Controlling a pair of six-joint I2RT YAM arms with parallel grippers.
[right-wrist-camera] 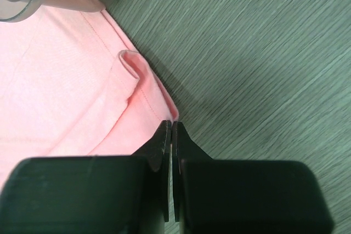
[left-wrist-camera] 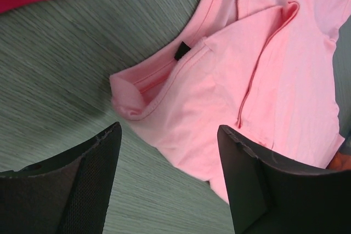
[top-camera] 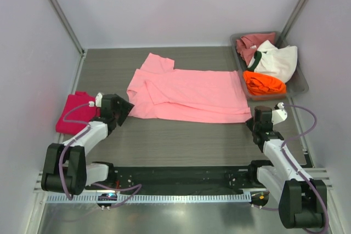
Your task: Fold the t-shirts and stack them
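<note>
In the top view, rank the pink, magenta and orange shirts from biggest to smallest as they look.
1. Pink shirt, by far.
2. Magenta shirt.
3. Orange shirt, though both of these are partly hidden, so that order is unsure.

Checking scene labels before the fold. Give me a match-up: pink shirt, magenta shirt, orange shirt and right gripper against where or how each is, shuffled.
1 pink shirt
2 magenta shirt
3 orange shirt
4 right gripper

a in the tray
b shut at a hem corner
c spread out, centre
d far left, by itself

Pairs: 1-c, 2-d, 3-a, 4-b
</note>
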